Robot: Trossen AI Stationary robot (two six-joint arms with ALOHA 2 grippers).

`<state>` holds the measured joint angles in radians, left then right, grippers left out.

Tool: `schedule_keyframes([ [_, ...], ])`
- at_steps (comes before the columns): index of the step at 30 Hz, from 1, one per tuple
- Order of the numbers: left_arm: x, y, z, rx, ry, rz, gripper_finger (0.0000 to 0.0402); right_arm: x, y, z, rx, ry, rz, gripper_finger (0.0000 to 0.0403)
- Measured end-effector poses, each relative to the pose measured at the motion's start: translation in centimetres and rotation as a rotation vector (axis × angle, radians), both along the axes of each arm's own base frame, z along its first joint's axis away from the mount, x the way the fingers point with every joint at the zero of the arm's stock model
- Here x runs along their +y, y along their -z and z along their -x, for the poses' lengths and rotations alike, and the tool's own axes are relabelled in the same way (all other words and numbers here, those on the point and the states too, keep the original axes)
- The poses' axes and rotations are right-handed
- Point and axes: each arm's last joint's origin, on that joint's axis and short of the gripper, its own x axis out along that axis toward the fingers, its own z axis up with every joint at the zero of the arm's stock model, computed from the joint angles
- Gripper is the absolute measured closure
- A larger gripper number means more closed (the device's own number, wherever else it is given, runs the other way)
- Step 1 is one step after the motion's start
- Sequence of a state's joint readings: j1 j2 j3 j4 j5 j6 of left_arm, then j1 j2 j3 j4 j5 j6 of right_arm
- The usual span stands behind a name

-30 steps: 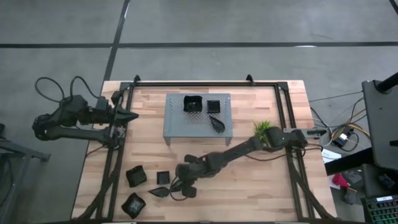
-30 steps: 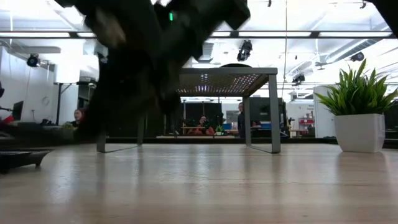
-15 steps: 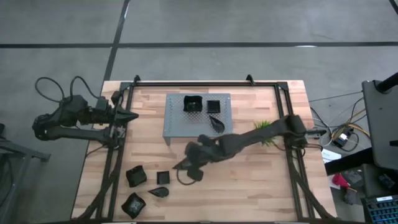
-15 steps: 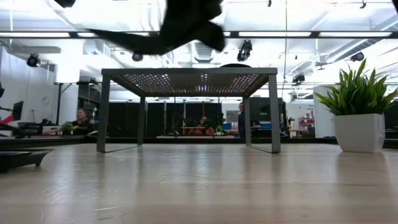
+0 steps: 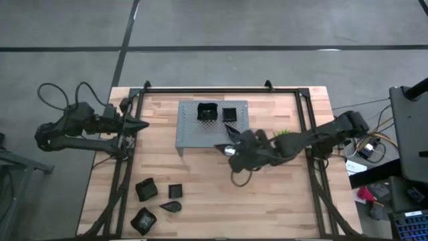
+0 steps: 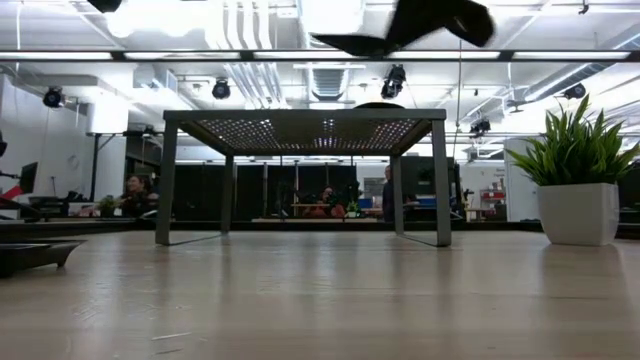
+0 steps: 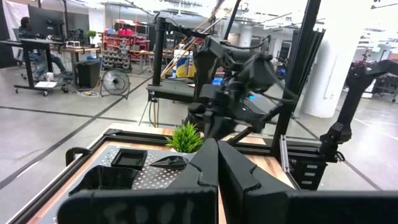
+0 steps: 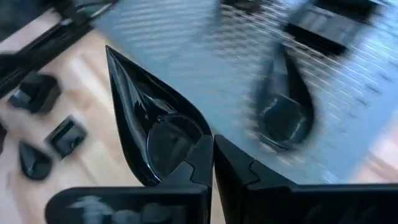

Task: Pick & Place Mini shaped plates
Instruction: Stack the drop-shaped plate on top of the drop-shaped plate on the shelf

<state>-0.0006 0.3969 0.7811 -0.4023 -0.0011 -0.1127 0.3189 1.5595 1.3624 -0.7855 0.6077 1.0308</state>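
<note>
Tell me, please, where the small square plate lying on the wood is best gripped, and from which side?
Take the small square plate by one raised rim wall, coming down from above, one finger inside and one outside. It seems to lie flat, hollow up, so the rim is its only proud edge. The wall away from the teardrop plate looks freest.

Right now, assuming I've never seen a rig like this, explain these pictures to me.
Two robot arms work at a wooden table. One camera looks straight down, one sits at tabletop level, and one rides on each wrist. The left gripper waits shut at the table's left edge. The right gripper is shut on a black teardrop plate, carried by the grey perforated rack, which already holds three plates. Four more black plates lie at the table's near left. A small green plant stands right of the rack.
</note>
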Motion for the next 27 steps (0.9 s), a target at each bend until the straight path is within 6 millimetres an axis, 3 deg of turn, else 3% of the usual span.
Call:
schedule_keyframes([
  [12, 0.0, 0.0, 0.0, 0.0, 0.0, 0.0, 0.0401, -3.7, 1.9, 4.3, -0.109, 0.263, -0.073, 0.0394],
  [19, 0.0, 0.0, 0.0, 0.0, 0.0, 0.0, 0.0401, -4.3, 2.4, 3.8, -0.201, 0.269, -0.1, 0.0394],
  [27, 0.0, 0.0, 0.0, 0.0, 0.0, 0.0, 0.0401, -5.0, 2.8, 3.1, -0.175, 0.276, -0.099, 0.0394],
])
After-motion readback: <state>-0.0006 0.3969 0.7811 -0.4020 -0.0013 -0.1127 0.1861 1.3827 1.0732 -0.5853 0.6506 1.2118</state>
